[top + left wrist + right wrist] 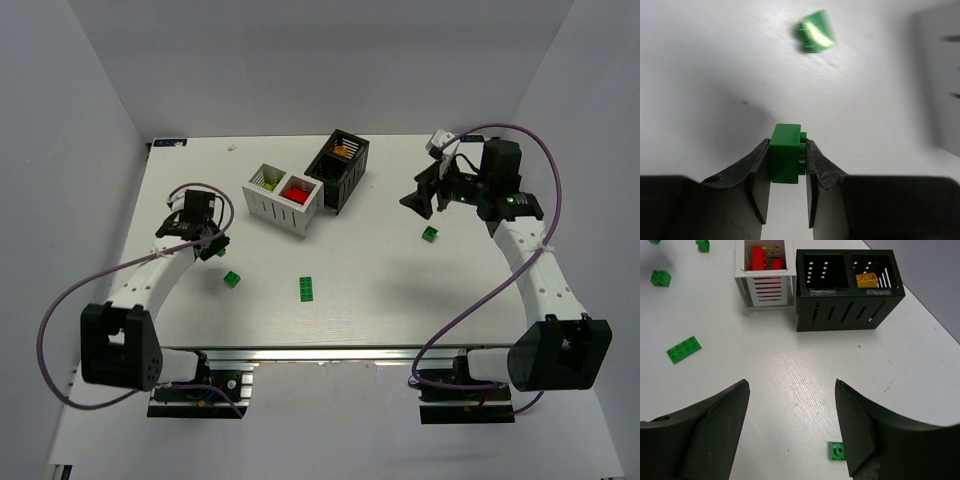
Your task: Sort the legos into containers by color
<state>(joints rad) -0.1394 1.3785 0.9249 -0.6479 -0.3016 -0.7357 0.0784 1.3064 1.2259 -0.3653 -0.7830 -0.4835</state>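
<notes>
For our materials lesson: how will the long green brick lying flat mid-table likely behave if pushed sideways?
The long green brick looks like hard moulded plastic, so probably rigid. It lies flat, studs up, on the smooth table, so it should slide rather than roll or tip. Small, so likely light.

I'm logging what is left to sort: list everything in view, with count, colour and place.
white table: one, white, under everything.
white slatted plastic box: one, white, centre, far side.
red studded bricks: several, red, in one white-box compartment.
lime-green pieces: count unclear, lime, in its other compartment.
black slatted plastic box: one, black, beside the white box.
orange-yellow studded brick: one, orange-yellow, in one black-box compartment.
loose green studded bricks: three seen from above, green, on the table; one long, two small.
gripped green brick: one, green, in the left gripper.
left gripper: one, black, shut on that brick.
right gripper: one, black, open, above the table.
</notes>
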